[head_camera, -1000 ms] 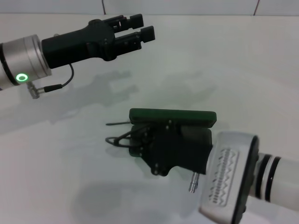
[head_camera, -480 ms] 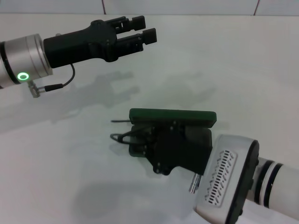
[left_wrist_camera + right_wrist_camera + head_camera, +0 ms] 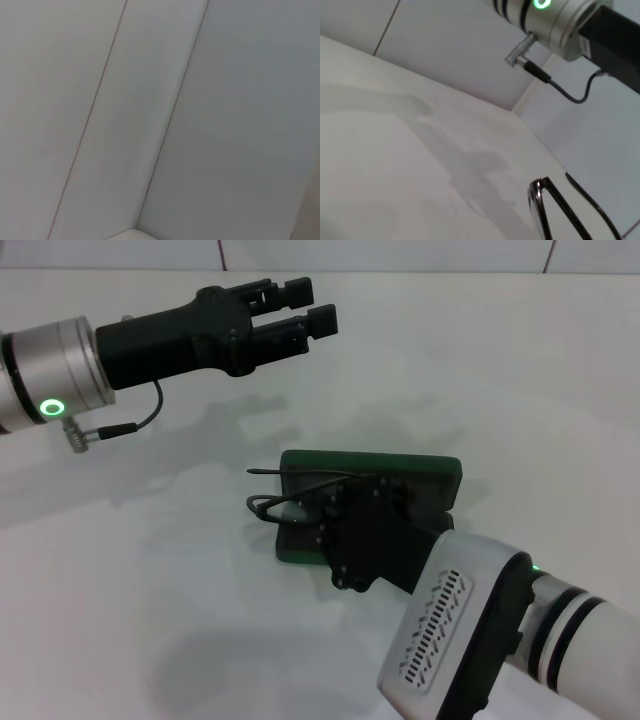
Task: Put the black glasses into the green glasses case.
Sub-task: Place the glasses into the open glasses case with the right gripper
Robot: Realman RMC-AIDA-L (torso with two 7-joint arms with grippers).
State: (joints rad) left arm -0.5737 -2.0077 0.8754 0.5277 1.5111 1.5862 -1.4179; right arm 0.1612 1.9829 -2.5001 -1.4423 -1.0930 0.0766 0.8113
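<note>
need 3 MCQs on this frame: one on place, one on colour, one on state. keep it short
1. Where are the thin black-framed glasses?
A. At the right gripper, over the open dark green rectangular glasses case
B. Under the left gripper
C. Lying alone on the white table, far from the case

2. What colour is the lit ring on the left arm's silver wrist?
A. Red
B. Green
C. Blue

3. What is the state of the left gripper?
A. Shut on the glasses
B. Shut on the case lid
C. Open, holding nothing, raised above the white table

Answers: 1 A, the head view shows the frame sticking out of the right gripper above the case's tray. 2 B, the ring glows green. 3 C, its fingers stand apart with only table behind them.
</note>
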